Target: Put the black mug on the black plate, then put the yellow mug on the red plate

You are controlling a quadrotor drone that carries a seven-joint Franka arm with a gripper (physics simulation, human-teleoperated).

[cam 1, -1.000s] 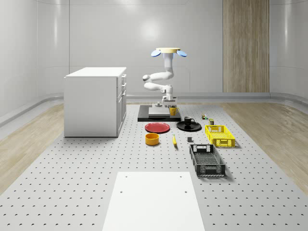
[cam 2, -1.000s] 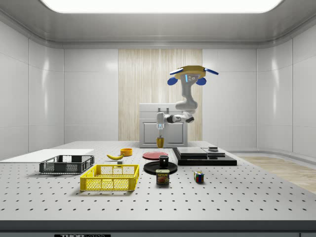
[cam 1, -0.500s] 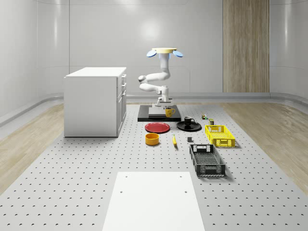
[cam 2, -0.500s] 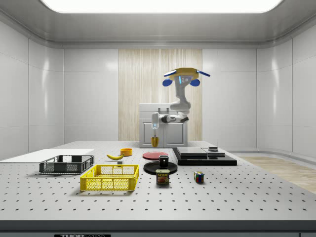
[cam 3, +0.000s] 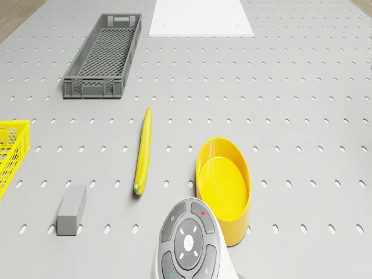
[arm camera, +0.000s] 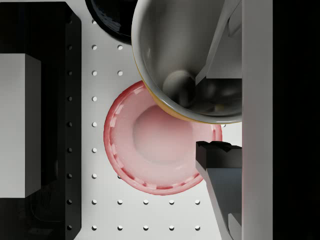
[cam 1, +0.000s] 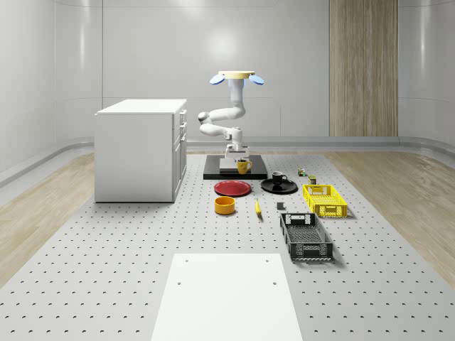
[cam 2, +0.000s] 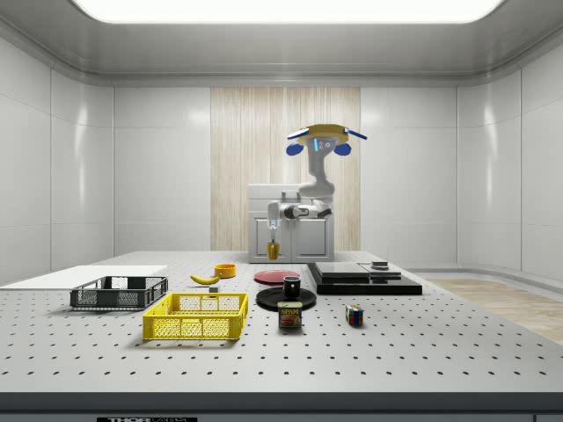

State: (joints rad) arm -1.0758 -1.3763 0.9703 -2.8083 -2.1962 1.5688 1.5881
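Observation:
The drone (cam 1: 238, 77) hovers high over the far part of the table (cam 1: 142, 270), its arm bent downward. My gripper (cam 1: 234, 157) is shut on the yellow mug (cam 1: 244, 166), which hangs upright in the air. In the side view the yellow mug (cam 2: 274, 251) is well above the red plate (cam 2: 276, 276). In the wrist view the mug (arm camera: 185, 60) with its grey inside overlaps the edge of the red plate (arm camera: 155, 145) below, between my fingers (arm camera: 220, 160). The black mug (cam 1: 279, 178) stands on the black plate (cam 1: 289, 188), right of the red plate (cam 1: 232, 188).
A white cabinet (cam 1: 142, 149) stands at the whole-scene view's left and a black slab (cam 1: 213, 172) lies behind the plates. Nearer are a yellow bowl (cam 3: 224, 189), a banana (cam 3: 143, 151), a grey block (cam 3: 72, 209), a yellow basket (cam 1: 325, 199) and a grey crate (cam 1: 306, 236).
The drone and arm have moved toward the whole-scene view's left, carrying the yellow mug from over the black slab's right part to near the red plate. The black mug has stayed put.

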